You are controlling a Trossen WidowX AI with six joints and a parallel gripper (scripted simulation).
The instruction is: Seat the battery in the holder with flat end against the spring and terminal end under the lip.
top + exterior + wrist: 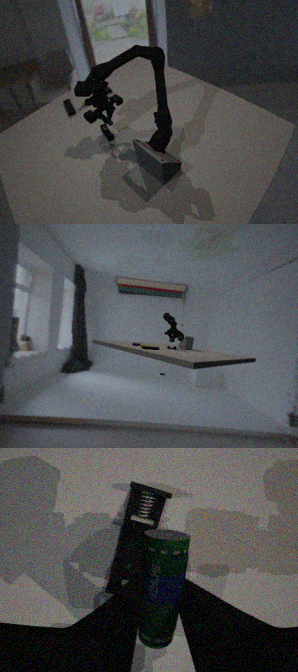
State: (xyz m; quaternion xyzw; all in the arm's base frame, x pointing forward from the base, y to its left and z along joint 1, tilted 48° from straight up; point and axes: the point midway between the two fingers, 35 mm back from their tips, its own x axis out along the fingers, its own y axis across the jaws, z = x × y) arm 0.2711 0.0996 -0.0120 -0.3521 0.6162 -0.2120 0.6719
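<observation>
My gripper is shut on the green battery, which has a blue band. The battery's plain grey end points up the wrist view; its other end, with a pale ring, lies low between the fingers. The black holder lies on the table, slanted in the wrist view, with its coil spring at the far end. The battery is held above the holder and to its right in the wrist view, at a different angle. It overlaps part of the holder there. The holder's near end is partly hidden by a finger.
A grey wedge-like box stands beside the arm's base. A black block lies on the table beyond the holder, with a thin yellow tool beside it, partly hidden by the gripper. The light is dim, with many shadows.
</observation>
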